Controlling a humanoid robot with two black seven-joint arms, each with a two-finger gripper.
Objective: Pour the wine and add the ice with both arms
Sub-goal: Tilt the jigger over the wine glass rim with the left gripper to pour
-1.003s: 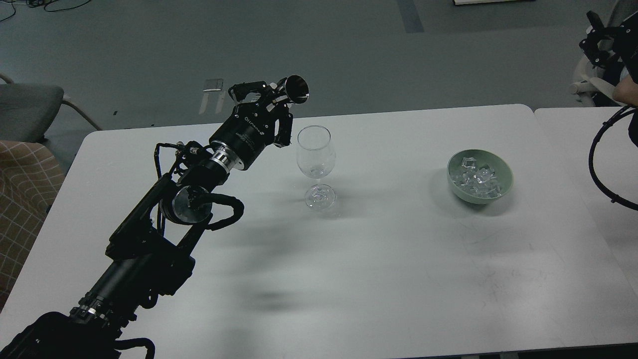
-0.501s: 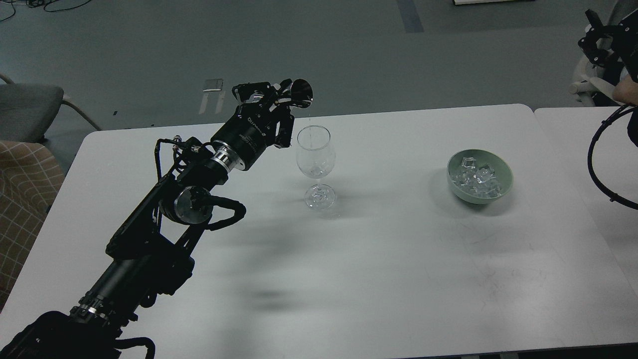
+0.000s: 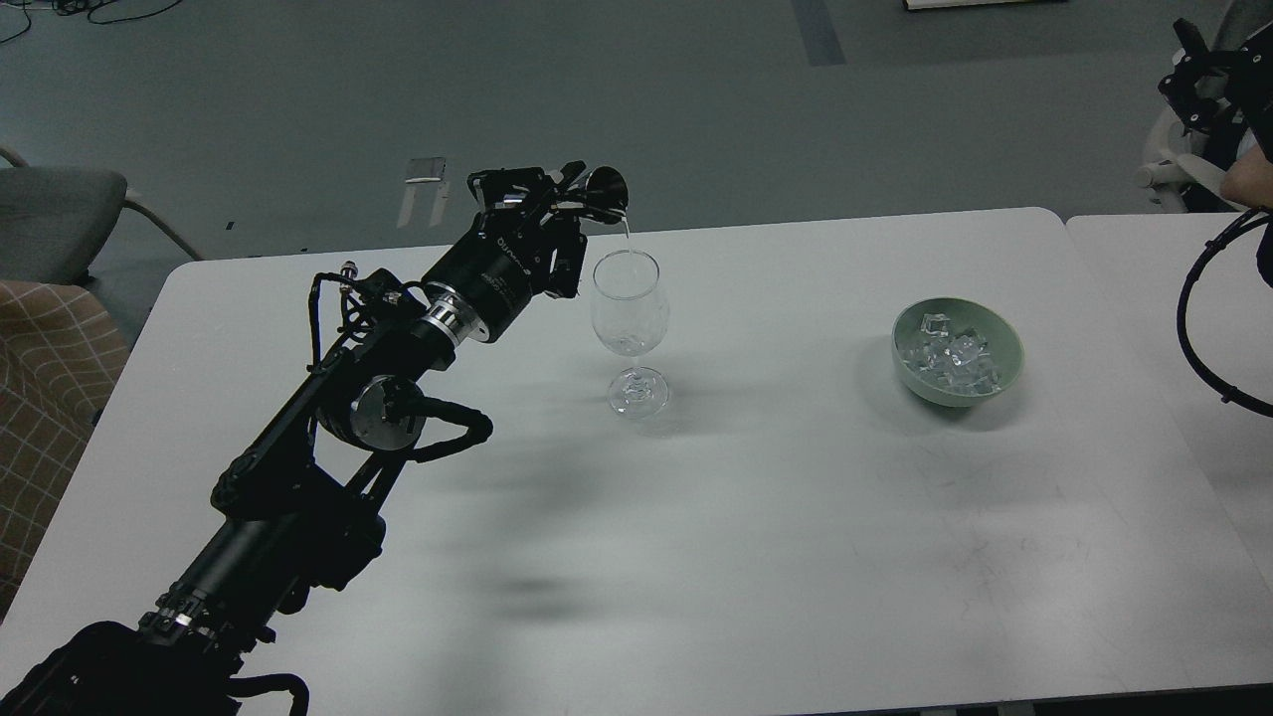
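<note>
Left arm pouring; one glass, one bowl.
The black left gripper (image 3: pixel 557 204) is clamped on one small dark cup (image 3: pixel 605 189), tilted; a thin clear wine stream (image 3: pixel 629 234) falls into the single clear stemmed wine glass (image 3: pixel 627 313). One pale green bowl (image 3: pixel 1006 370) holds a handful of clear ice cubes (image 3: pixel 950 356). Right gripper state: cannot tell.

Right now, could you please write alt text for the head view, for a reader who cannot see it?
The left gripper tips a small dark cup, sending a thin clear stream of wine into a stemmed glass on a white table. A pale green bowl of ice sits to the right.
</note>
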